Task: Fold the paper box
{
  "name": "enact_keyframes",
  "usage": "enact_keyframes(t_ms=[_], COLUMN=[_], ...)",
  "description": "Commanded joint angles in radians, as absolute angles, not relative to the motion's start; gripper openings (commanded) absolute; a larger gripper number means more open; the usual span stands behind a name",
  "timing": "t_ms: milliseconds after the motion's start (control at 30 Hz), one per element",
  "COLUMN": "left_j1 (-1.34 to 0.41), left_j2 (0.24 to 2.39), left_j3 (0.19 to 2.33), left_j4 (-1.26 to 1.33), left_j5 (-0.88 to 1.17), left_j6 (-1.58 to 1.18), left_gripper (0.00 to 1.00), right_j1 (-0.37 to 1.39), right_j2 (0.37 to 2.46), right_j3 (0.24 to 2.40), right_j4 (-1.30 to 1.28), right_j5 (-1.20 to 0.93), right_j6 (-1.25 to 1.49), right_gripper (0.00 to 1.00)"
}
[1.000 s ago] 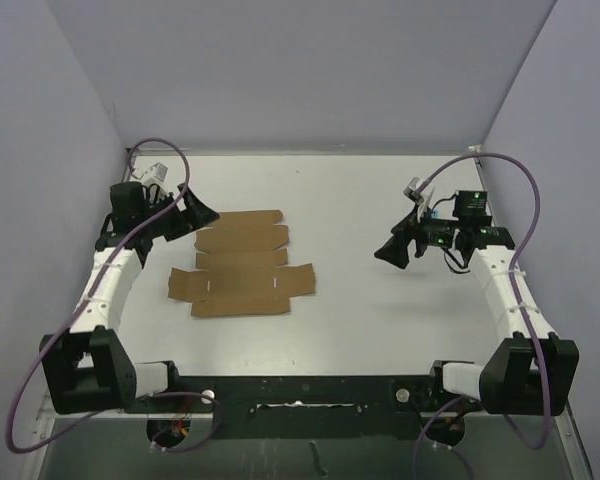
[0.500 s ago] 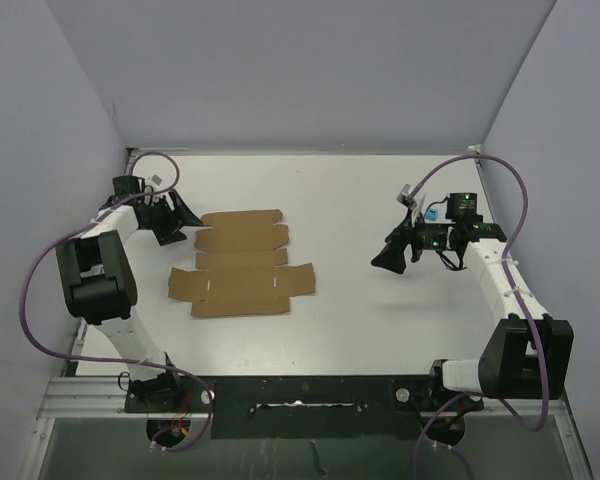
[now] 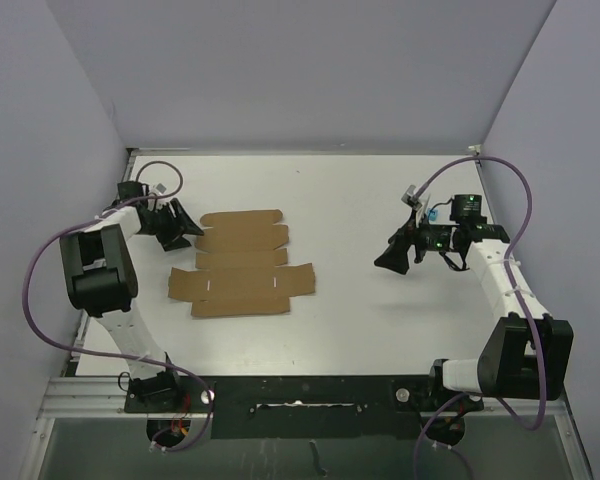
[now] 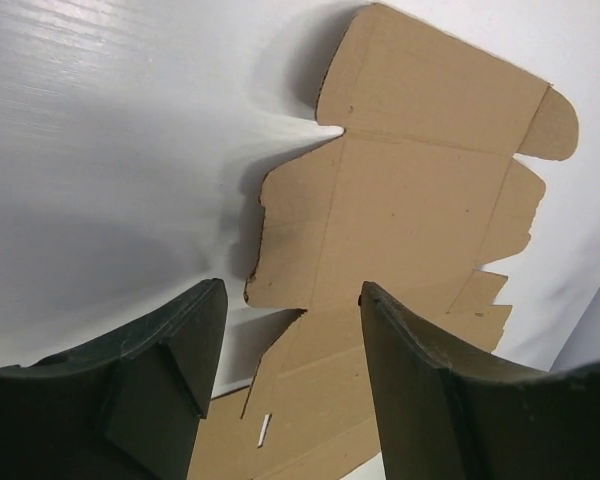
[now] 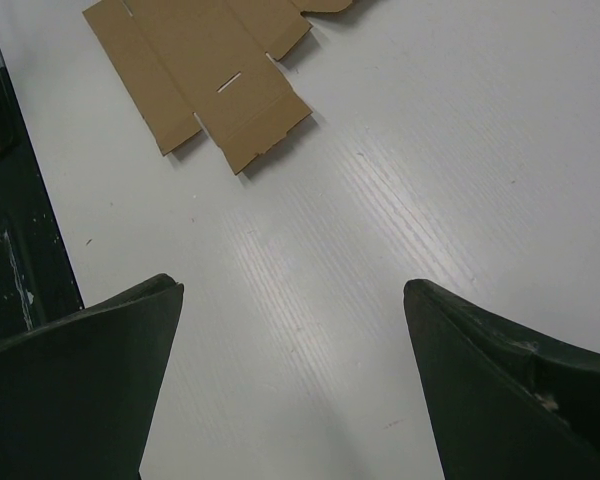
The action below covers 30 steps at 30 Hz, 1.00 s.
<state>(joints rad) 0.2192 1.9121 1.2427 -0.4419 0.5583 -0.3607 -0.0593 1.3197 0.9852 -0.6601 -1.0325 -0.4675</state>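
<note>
Overhead view, with both wrist views. Over the last second I have seen the left arm fold back on itself: its elbow now stands up near the left wall. The left gripper (image 3: 183,226) has dropped low to the table (image 3: 380,320), just beside the far left edge of the paper box (image 3: 242,263). Its jaws stand parted with nothing between them. In the left wrist view the cardboard lies just ahead of the fingertips, not yet touched. I read this as the approach to a first flap; no fold is begun. The paper box lies flat and unfolded, left of the table's middle, in the same place as a second ago. The right gripper (image 3: 388,260) has shifted only slightly. It hangs spread wide and empty over bare table, well apart from the box. No brand, label or writing can be read on the cardboard or the arms.
</note>
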Motion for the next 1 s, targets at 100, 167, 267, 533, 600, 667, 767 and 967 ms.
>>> enact_keyframes(t_ms=[100, 167, 267, 533, 600, 667, 767, 967], left_j1=[0.212, 0.211, 0.206, 0.187, 0.170, 0.152, 0.118, 0.007], left_j2=[1.985, 1.996, 2.010, 2.003, 1.978, 1.933, 1.829, 1.568], left_j3=[1.282, 1.281, 1.282, 1.257, 1.243, 1.209, 1.127, 0.901], left_j4=[-0.423, -0.417, -0.411, -0.350, -0.324, -0.277, -0.167, 0.107], left_j5=[0.609, 0.633, 0.658, 0.724, 0.738, 0.742, 0.751, 0.663], left_j6=[-0.346, -0.349, -0.352, -0.387, -0.403, -0.436, -0.517, -0.674], left_gripper=[0.47, 0.44, 0.37, 0.13, 0.05, 0.00, 0.00, 0.00], right_j1=[-0.064, -0.070, -0.078, -0.079, -0.078, -0.078, -0.078, -0.081], right_j2=[1.309, 1.305, 1.301, 1.320, 1.334, 1.344, 1.350, 1.350], right_j3=[0.984, 0.982, 0.979, 0.957, 0.951, 0.944, 0.938, 0.913], right_j4=[-0.644, -0.644, -0.643, -0.603, -0.589, -0.575, -0.560, -0.525], right_j5=[-1.088, -1.094, -1.105, -1.161, -1.175, -1.182, -1.194, -1.221], right_j6=[-0.472, -0.471, -0.466, -0.424, -0.408, -0.390, -0.380, -0.370], right_gripper=[0.98, 0.98, 0.98, 0.98, 0.98, 0.98, 0.98, 0.98])
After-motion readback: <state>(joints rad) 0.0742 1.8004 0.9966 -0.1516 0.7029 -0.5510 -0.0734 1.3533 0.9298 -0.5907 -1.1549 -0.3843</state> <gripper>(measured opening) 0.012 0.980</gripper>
